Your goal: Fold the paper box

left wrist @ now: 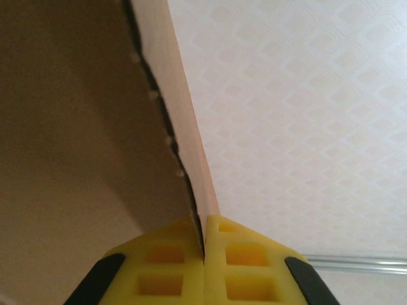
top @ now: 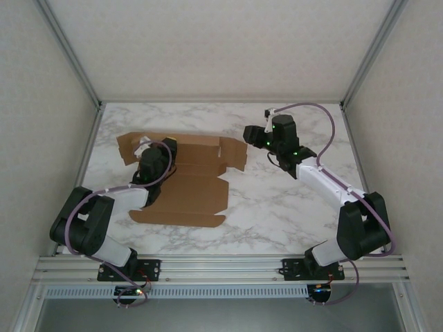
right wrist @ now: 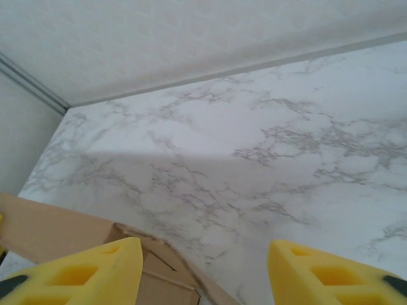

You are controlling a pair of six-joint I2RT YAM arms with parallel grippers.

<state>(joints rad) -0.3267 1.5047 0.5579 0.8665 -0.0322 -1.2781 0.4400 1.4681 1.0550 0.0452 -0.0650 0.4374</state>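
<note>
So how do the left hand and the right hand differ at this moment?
The left hand is shut, pinching an edge of the paper box; the right hand is open and holds nothing. The left hand sits over the box's left part, while the right hand is near its right end. Both have yellow fingers.
</note>
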